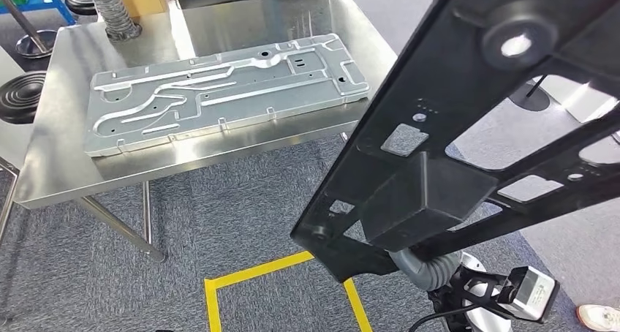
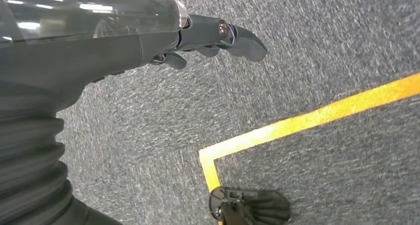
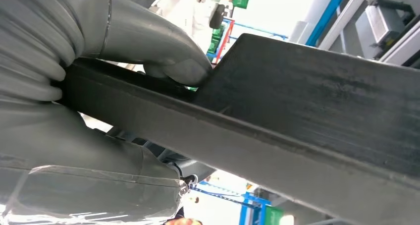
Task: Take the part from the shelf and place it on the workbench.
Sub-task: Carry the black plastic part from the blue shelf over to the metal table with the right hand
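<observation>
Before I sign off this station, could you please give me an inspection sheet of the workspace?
Surface: steel workbench, bare at its front edge.
Job's things: black part held in the air, not yet on the bench.
Clutter: silver stamped plate lying flat on the bench.
Hands: right hand grips the part; left hand holds nothing, above carpet.
Cables: black cable near the right arm.
Surroundings: yellow floor tape, grey hose.

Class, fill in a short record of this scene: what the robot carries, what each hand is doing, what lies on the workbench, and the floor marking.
Carried part: black frame part, held up in the air
Right robot hand: grips the black frame part's edge
Left robot hand: holds nothing, fingers apart, above the carpet
Workbench: steel, bears a silver stamped plate
Floor: grey carpet, yellow tape
</observation>
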### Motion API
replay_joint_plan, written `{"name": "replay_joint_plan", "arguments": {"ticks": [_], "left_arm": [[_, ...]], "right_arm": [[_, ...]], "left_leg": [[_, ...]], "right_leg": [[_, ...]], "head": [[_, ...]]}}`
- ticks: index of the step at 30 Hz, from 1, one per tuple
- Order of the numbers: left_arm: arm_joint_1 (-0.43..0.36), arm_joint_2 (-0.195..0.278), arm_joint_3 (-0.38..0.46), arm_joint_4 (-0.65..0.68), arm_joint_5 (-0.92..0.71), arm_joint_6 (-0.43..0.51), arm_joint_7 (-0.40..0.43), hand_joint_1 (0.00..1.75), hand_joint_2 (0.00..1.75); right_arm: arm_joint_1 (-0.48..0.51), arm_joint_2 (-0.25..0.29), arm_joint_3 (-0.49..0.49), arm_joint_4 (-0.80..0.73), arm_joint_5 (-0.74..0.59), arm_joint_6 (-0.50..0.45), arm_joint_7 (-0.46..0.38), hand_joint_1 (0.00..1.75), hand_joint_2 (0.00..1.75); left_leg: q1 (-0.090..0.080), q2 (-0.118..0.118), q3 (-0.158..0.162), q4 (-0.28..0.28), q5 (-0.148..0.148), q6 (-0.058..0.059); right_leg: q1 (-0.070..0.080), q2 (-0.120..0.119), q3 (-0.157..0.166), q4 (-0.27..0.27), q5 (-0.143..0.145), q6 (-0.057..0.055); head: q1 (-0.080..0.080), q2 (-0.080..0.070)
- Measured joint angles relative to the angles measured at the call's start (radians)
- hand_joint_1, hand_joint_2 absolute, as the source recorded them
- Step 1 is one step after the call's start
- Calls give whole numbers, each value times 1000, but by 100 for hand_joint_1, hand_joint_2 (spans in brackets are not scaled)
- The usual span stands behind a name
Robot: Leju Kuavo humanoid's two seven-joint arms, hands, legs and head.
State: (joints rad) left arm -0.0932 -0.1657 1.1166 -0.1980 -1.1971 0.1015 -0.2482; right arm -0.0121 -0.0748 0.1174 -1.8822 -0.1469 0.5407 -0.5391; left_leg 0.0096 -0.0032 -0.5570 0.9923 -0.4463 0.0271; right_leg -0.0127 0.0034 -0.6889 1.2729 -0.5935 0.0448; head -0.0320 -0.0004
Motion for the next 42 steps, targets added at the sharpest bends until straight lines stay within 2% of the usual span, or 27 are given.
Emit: {"name": "replay_joint_plan", "arguments": {"ticks": [1,2,4,6,8,11,12,14,15,16,17,18,19,21,22,25,27,28,30,31,32,33,35,36,38,40,42], "left_arm": [[1,0,0,0,-1,0,0,0,175],[1,-1,0,0,-3,0,1,0,175],[1,-2,0,0,-6,-1,3,0,175],[0,-2,0,0,-8,-1,5,0,175],[0,-2,0,0,-8,-1,7,0,175],[-2,-2,0,0,-8,0,9,0,175],[-3,-2,0,0,-8,0,9,0,175],[-3,-2,0,0,-8,1,9,0,175],[-2,-2,0,0,-8,1,9,0,175],[0,-2,0,0,-8,1,9,0,175],[0,-2,0,0,-8,2,9,0,175],[1,-2,0,0,-8,2,10,0,175],[0,-2,0,0,-8,3,10,0,175],[-1,-2,0,0,-8,4,10,0,175],[-2,-2,0,0,-7,5,9,0,175],[0,-2,0,0,-6,6,8,0,175],[-1,-3,0,0,-4,6,7,0,175],[-1,-3,0,0,-4,6,6,0,175],[-2,-3,0,0,-2,6,5,0,175],[-1,-3,0,0,-2,6,5,0,175],[0,-3,0,0,-2,6,5,0,175],[0,-3,0,0,-2,6,5,0,175],[0,-4,0,0,-2,6,5,0,175],[0,-4,0,0,-2,6,5,0,175],[0,-4,0,0,-2,6,5,0,175],[-1,-4,0,0,-2,6,5,0,175],[-2,-4,0,0,-2,6,5,0,175]], "right_arm": [[3,0,0,0,2,0,-1,173,175],[4,0,0,0,2,-1,-1,173,175],[1,0,0,-1,3,-2,-1,173,175],[-5,1,0,-3,4,-3,1,173,175],[-9,1,-1,-5,3,-4,6,173,175],[-15,4,-2,-6,2,-3,13,173,175],[-18,6,-2,-6,1,-3,14,173,175],[-21,8,-2,-6,0,-1,14,173,175],[-21,9,-2,-6,-1,-1,15,173,175],[-21,9,-2,-5,-1,-1,15,173,175],[-21,9,-2,-5,-2,-1,15,173,175],[-21,9,-2,-5,-2,0,15,173,175],[-21,9,-2,-5,-2,0,15,173,175],[-22,9,-2,-5,-3,0,15,173,175],[-22,9,-2,-5,-3,0,14,173,175],[-21,9,-1,-6,-3,1,13,173,175],[-21,9,-1,-6,-3,1,10,173,175],[-19,9,-1,-6,-3,1,9,173,175],[-15,9,0,-6,-3,1,7,173,175],[-13,9,0,-5,-2,1,7,173,175],[-11,9,0,-5,-2,2,6,173,175],[-10,9,0,-5,-2,3,6,173,175],[-10,9,0,-5,-2,4,5,173,175],[-11,9,0,-5,-2,4,4,173,175],[-10,9,0,-5,-2,4,3,173,175],[-10,9,1,-6,-2,3,2,173,175],[-11,10,1,-6,-2,4,2,173,175]], "left_leg": [[0,-1,2,0,-2,-1],[1,-1,5,1,-5,-2],[2,-3,15,3,-14,-9],[-2,-3,19,8,-23,-19],[-4,-2,20,8,-29,-32],[1,-1,16,31,-49,-49],[2,-1,-2,72,-71,-53],[3,-1,-70,206,-129,-58],[3,-1,-105,267,-148,-59],[3,-1,-126,298,-148,-58],[3,-1,-129,291,-127,-57],[2,-1,-113,244,-89,-53],[2,-1,-85,174,-46,-48],[-2,0,-34,57,0,-37],[-4,-1,-23,32,3,-33],[-4,-2,-17,19,-2,-20],[0,-2,-9,11,-1,-11],[2,-1,-6,8,-1,-7],[1,-1,-4,9,-6,-2],[0,-1,-2,9,-8,-2],[0,-2,1,10,-12,-3],[0,-3,6,10,-15,-4],[-1,-4,17,11,-25,-10],[-3,-5,21,13,-30,-14],[-6,-5,23,13,-36,-24],[-6,-4,25,12,-42,-35],[-4,-3,13,50,-67,-44]], "right_leg": [[-3,0,-15,17,8,3],[-6,-1,-10,-6,36,5],[-10,-3,45,-139,115,4],[-7,-4,91,-242,151,-4],[-1,-3,98,-261,147,-17],[-3,-2,106,-267,145,-37],[-4,-3,110,-270,144,-43],[-2,-5,115,-271,139,-52],[0,-5,117,-270,137,-54],[1,-4,120,-270,134,-55],[2,-3,123,-269,131,-56],[3,-1,129,-269,128,-55],[4,0,136,-269,123,-53],[8,1,144,-268,115,-44],[9,1,145,-267,113,-40],[8,0,146,-266,107,-24],[6,-1,130,-224,80,-14],[4,-1,104,-171,54,-10],[1,-1,28,-35,2,-4],[0,-1,-1,8,-4,-2],[-1,-1,-13,16,10,-2],[-1,-2,-5,-16,44,-3],[0,-3,48,-148,123,-9],[2,-3,72,-204,145,-15],[7,-1,90,-250,150,-25],[6,1,93,-258,148,-36],[2,0,102,-264,145,-49]], "head": [[0,0],[0,0],[0,0],[0,0],[0,0],[0,0],[0,0],[0,0],[0,0],[0,0],[0,0],[0,0],[0,0],[0,0],[0,0],[0,0],[0,0],[0,0],[0,0],[0,0],[0,0],[0,0],[0,0],[0,0],[0,0],[0,0],[0,0]]}}
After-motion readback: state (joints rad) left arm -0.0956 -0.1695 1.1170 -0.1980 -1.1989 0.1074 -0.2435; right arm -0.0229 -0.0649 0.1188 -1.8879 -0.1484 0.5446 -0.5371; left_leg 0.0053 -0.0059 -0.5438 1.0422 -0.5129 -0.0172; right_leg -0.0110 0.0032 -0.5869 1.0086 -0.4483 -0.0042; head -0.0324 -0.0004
